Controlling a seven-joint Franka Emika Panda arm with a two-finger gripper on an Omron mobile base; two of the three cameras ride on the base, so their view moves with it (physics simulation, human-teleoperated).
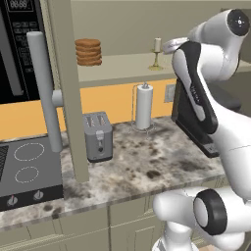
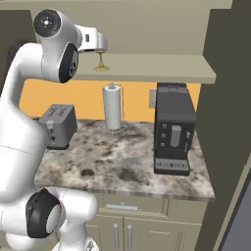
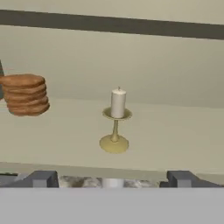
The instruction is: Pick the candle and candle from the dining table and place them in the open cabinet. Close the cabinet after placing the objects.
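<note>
The cream candle on its brass-gold holder (image 3: 115,124) stands upright on the cabinet shelf (image 3: 175,135), in the centre of the hand view. The pincer (image 3: 113,178) sits at the bottom of that frame, its two dark fingertips (image 3: 43,178) spread wide to the lower left and lower right, with nothing between them. The candle lies beyond the tips, clear of both and roughly centred over the gap; it is not touched.

In the left base view the same candle (image 1: 157,54) shows in the upper middle of the frame, on the shelf, with the white hand just to its right. In the right base view the hand (image 2: 93,41) reaches in at the upper left, and the gold foot of the holder (image 2: 101,64) shows just below and beside it on the shelf.

A stack of brown round flat pieces (image 3: 25,94) rests on the same shelf at the left of the hand view, well apart from the candle. The open cabinet door (image 1: 68,88) with its long grey bar handle (image 1: 44,88) runs down the left of the left base view.

On the stone counter (image 1: 147,166) below stand a grey toaster (image 1: 98,136), a white paper-towel roll (image 1: 144,107) and a black coffee machine (image 2: 173,130). A black cooktop (image 1: 27,169) lies at the lower left. The panel (image 1: 19,5) at the top left corner carries light marks too small to read; no brand or label is legible anywhere.
</note>
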